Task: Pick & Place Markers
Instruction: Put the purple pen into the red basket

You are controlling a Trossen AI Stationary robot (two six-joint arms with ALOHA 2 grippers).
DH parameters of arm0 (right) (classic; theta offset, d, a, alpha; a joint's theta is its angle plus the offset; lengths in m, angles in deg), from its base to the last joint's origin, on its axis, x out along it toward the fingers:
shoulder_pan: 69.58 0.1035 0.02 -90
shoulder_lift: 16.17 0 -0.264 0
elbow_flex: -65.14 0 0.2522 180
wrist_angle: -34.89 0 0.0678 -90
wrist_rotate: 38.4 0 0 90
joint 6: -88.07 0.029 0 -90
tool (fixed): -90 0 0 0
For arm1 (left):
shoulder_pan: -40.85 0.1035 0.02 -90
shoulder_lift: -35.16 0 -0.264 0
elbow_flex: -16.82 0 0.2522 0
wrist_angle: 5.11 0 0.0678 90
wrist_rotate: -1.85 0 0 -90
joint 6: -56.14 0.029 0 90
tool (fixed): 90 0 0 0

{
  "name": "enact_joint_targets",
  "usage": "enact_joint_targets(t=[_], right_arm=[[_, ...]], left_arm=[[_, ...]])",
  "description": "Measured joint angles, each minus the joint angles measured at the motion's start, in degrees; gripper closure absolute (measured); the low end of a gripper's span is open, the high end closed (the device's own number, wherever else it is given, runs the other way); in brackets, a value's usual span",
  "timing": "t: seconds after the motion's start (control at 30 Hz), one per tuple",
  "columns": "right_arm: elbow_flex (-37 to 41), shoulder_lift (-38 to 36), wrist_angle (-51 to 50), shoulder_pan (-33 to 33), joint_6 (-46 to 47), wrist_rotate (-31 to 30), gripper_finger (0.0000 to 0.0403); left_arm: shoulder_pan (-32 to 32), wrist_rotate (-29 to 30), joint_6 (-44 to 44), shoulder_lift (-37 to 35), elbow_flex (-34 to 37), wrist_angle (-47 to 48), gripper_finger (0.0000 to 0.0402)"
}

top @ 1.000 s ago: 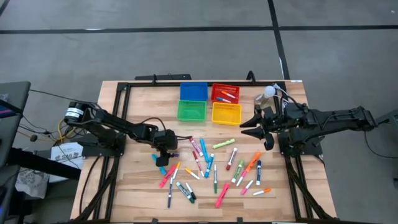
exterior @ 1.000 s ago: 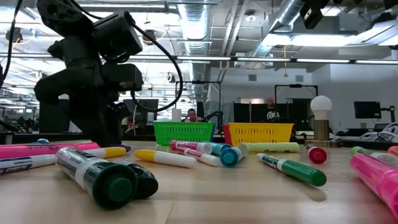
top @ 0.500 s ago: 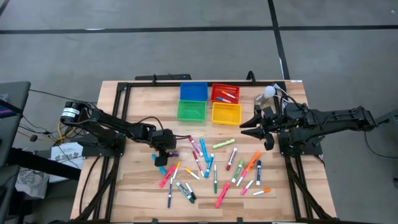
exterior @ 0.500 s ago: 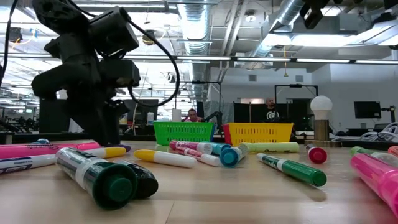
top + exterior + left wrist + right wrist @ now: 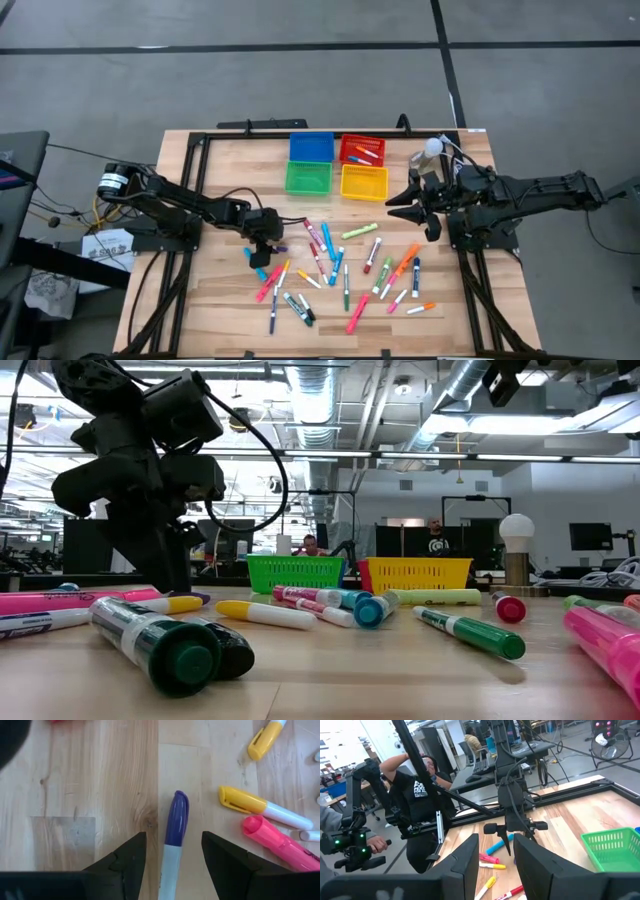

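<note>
Many markers (image 5: 345,265) with coloured caps lie scattered on the wooden table's near middle. My left gripper (image 5: 262,250) slants down at the left edge of the scatter. It is open, and its fingers stand on either side of a purple-capped, white-barrelled marker (image 5: 176,815) that lies along the gap between them; a gap shows on both sides. Beside it lie yellow-capped markers (image 5: 245,802) and a pink one (image 5: 275,840). My right gripper (image 5: 395,203) hangs raised and level at the table's right, open (image 5: 496,837), with nothing between its fingers.
Four small bins stand at the far middle: blue (image 5: 311,147), red (image 5: 362,150) with a few markers in it, green (image 5: 307,178), yellow (image 5: 364,182). A white-globed lamp (image 5: 433,147) stands far right. A black frame (image 5: 190,180) rims the table. People show beyond the table.
My left gripper has risen a little and tipped slightly above the left edge of the markers. The markers lie where they were.
</note>
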Motion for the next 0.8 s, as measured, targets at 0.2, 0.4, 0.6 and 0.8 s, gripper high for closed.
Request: enact_joint_targets(t=[0.2, 0.4, 0.6, 0.8], right_arm=[[0.0, 0.0, 0.0, 0.0, 0.0, 0.0, 0.029], [0.0, 0.0, 0.0, 0.0, 0.0, 0.0, 0.029], [0.0, 0.0, 0.0, 0.0, 0.0, 0.0, 0.029], [0.0, 0.0, 0.0, 0.0, 0.0, 0.0, 0.029]], left_arm=[[0.0, 0.0, 0.0, 0.0, 0.0, -0.1, 0.0211], [0.0, 0.0, 0.0, 0.0, -0.1, -0.2, 0.0211], [0.0, 0.0, 0.0, 0.0, 0.1, -0.3, 0.0211], [0.0, -0.2, -4.7, -0.3, 2.3, -1.0, 0.0211]])
